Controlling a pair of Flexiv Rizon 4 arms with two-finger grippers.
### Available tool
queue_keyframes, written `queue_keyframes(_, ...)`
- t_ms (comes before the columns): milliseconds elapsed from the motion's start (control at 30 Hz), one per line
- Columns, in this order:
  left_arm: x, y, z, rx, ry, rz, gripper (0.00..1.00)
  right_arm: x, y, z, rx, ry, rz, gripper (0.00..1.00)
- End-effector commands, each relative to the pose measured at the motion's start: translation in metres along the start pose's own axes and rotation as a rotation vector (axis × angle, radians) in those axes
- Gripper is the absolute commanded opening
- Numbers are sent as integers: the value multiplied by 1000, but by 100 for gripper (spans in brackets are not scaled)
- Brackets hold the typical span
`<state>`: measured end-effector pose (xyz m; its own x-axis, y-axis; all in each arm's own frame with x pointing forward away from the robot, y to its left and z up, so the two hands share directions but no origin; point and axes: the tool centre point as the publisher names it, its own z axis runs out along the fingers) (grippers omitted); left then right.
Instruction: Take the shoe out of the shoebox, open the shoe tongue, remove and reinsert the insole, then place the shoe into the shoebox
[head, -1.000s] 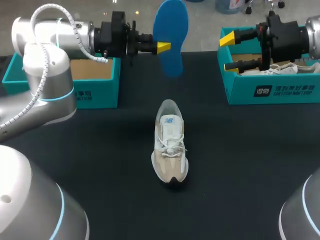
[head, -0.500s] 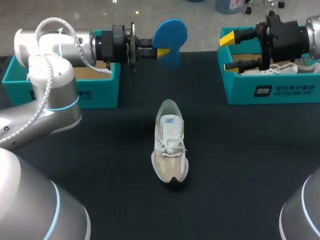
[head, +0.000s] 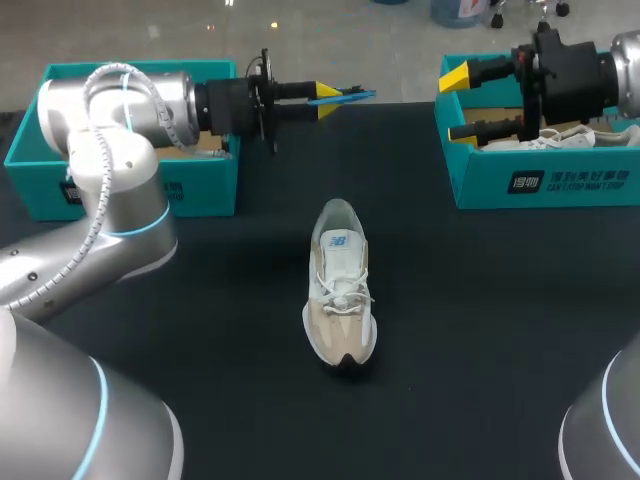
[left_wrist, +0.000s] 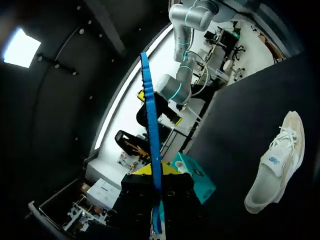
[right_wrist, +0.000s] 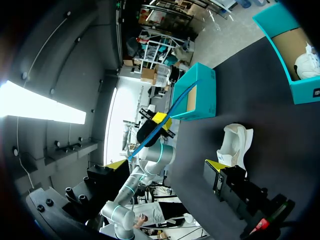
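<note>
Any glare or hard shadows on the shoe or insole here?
Head view: shoe evenly lit on the black table, no glare, hardly any shadow. Left wrist view: insole set against bright background light, shoe well lit. Right wrist view: shoe glare-free.

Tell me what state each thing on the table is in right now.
insole: out of the shoe, held edge-on in the air
left gripper: shut on the insole
right gripper: open, empty
shoe: standing on its sole on the table
left shoebox: open
right shoebox: open, second shoe inside
</note>
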<state>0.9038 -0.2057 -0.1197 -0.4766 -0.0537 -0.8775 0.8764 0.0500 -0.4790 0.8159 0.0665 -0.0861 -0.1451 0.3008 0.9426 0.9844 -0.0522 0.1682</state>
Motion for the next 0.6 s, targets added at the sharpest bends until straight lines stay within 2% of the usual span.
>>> queue_keyframes(33,5,-1,0,9,-52,263,0,0,1,1,0,-1,0,100)
queue_keyframes(267,9,1,-3,7,-31,315,0,0,1,1,0,-1,0,100)
queue_keyframes(500,4,0,-3,10,47,372,0,0,1,1,0,-1,0,100)
queue_keyframes(600,2,-1,-2,15,61,412,0,-1,2,11,7,0,4,100)
